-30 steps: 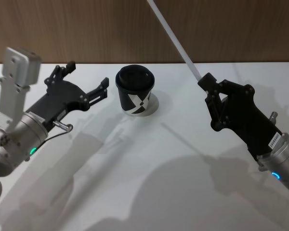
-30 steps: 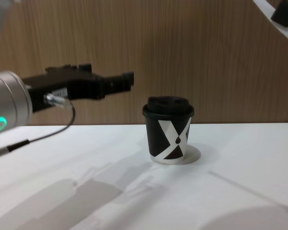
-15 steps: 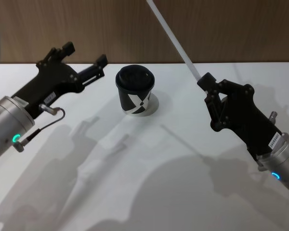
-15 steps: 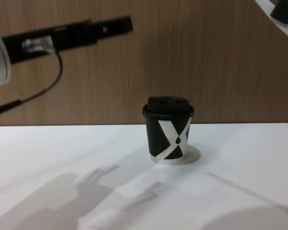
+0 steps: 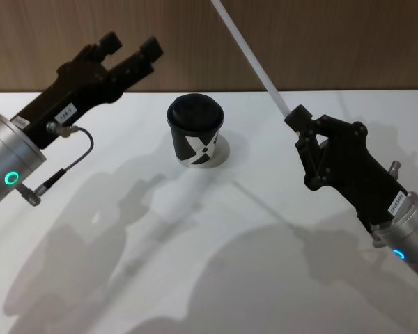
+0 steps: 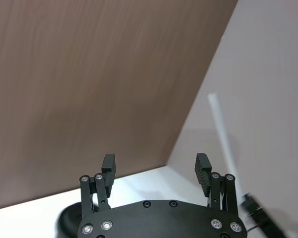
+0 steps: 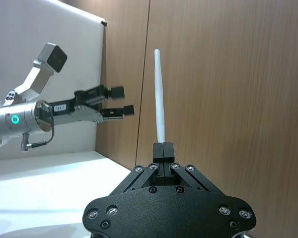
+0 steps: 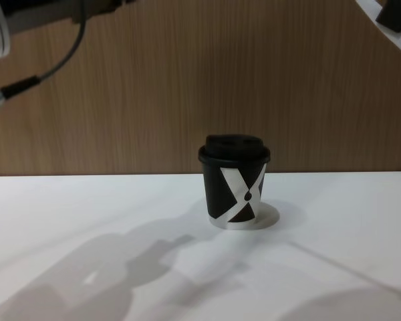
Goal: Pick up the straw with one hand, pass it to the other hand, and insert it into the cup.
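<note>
The straw [image 5: 254, 59] is right of the cup [image 5: 196, 130] and raised. Its lower end is clamped in the closed right hand [image 5: 297, 117], and its long axis slants up and back. The left hand [image 5: 132, 43], raised left of the cup, is wide open and empty, pointing toward the straw's free length.

Top of straw [image 5: 254, 62] seemingly cropped.

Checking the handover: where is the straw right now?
In the head view the straw is clamped in the right gripper on the robot's right, up in the air, slanting upward to the right of the cup.
</note>
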